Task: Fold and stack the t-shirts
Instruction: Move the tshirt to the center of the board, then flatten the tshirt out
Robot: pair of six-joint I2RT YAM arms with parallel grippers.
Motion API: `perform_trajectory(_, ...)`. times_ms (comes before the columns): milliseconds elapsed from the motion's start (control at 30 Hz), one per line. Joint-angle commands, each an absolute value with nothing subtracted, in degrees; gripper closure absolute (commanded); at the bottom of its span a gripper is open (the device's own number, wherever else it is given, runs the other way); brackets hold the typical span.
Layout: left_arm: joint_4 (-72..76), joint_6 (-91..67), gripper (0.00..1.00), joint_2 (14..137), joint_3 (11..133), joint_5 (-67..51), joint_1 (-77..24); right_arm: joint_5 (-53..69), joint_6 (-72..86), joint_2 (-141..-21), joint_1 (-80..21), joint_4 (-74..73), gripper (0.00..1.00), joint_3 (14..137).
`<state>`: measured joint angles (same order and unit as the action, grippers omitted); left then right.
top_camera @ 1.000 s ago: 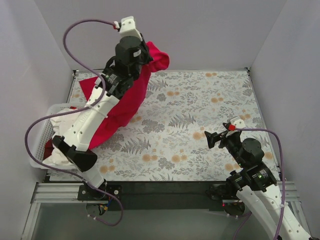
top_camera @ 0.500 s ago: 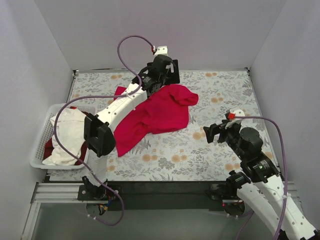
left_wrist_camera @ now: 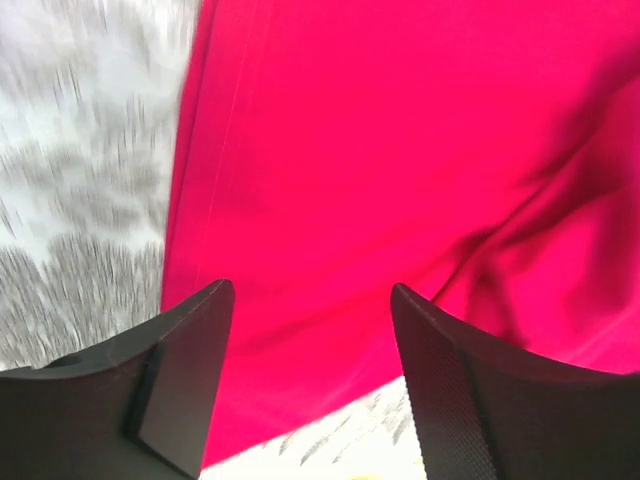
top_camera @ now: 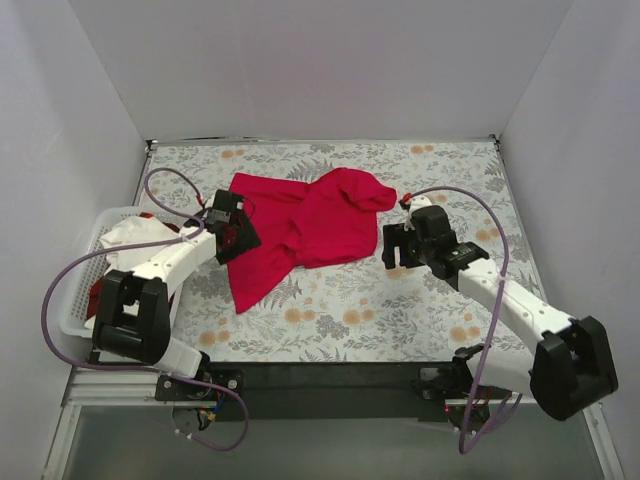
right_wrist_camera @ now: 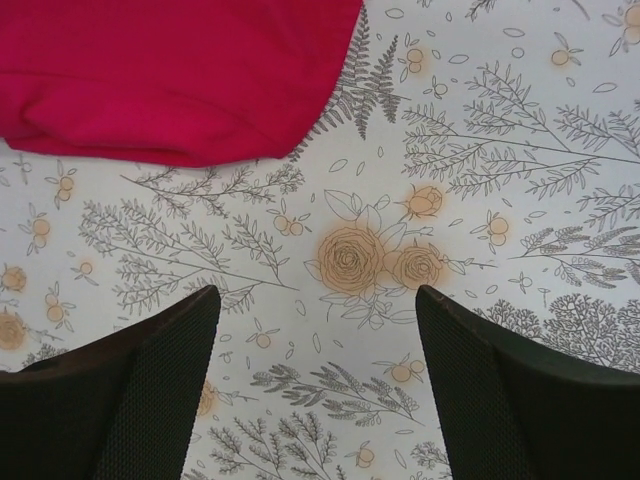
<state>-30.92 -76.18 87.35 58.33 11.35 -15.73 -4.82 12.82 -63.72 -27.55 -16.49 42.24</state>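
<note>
**Cloth (top_camera: pixel 450 170) carrying one red shirt (top_camera: pixel 310 225); both sets of jaws standing apart**

Cloth with grey ferns and orange blooms is covering the whole table, and it is lying flat from the back wall down to the arms' bases. The red shirt is sprawling on it left of the middle, unfolded and rumpled. One rounded lobe is reaching toward the back right, and a long tail is trailing down toward the near left. It is resting wholly on the cloth, outside the basket (top_camera: pixel 72 318).

That basket, white and slatted, is sitting at the table's left edge, just beside the cloth. A white shirt (top_camera: pixel 125 235) is heaping up inside it, bunched and spilling toward the rim. A second red shirt (top_camera: pixel 97 295) is peeking out from under it at the near side.

The left gripper (top_camera: pixel 238 222) is hanging low over the left edge of the red shirt. Its wrist camera is filling with crimson folds and a strip of blurred floral print. Its jaws are standing apart with nothing pinched between them.

The right gripper (top_camera: pixel 395 245) is hovering just beside the red shirt's right edge. It is pointing down at bare floral print, with the shirt's hem showing at the upper left of its wrist view. Its jaws are gaping wide and holding nothing.
</note>
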Motion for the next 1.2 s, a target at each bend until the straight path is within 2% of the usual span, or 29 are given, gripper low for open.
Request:
perform_trajectory(0,-27.8,-80.1,0.38,82.9,51.6,7.7,-16.7,-6.6,15.1,-70.9,-27.1,-11.6,0.17,47.5)
perform_trajectory(67,-27.2,-80.4,0.48,83.1,48.5,8.3,-16.4,-7.0,15.4,-74.5,-26.7,-10.2,0.22,49.0)
perform_trajectory(100,-26.4,-80.3,0.50,83.2,48.0,8.6,-16.3,-6.9,15.6,-77.9,-26.3,-9.1,0.29,50.5)
perform_trajectory(300,-27.1,-78.9,0.61,87.6,47.7,12.6,-16.3,-6.2,16.7,-89.2,-25.9,-6.3,0.38,55.9)
perform_trajectory(567,-28.4,-79.7,0.63,90.2,47.1,15.2,-16.2,-5.1,18.0,-99.7,-25.9,-4.8,0.39,62.0)
perform_trajectory(867,-29.6,-78.7,0.63,91.6,47.7,16.9,-16.1,-6.2,19.0,-105.5,-26.7,-4.8,0.39,62.8)
perform_trajectory(967,-29.8,-78.7,0.63,92.0,48.1,17.2,-15.9,-7.4,18.9,-106.6,-27.5,-5.4,0.43,62.6)
perform_trajectory(1067,-29.9,-78.5,0.63,92.1,48.2,17.3,-15.6,-8.6,18.6,-107.3,-28.0,-6.7,0.56,62.4)
perform_trajectory(1100,-29.9,-78.6,0.63,92.2,48.3,17.4,-15.4,-9.2,18.5,-107.3,-28.0,-6.9,0.65,62.3)
perform_trajectory(1167,-30.0,-78.5,0.63,92.4,48.3,17.6,-14.9,-10.7,17.7,-107.0,-28.0,-8.4,0.77,62.1)
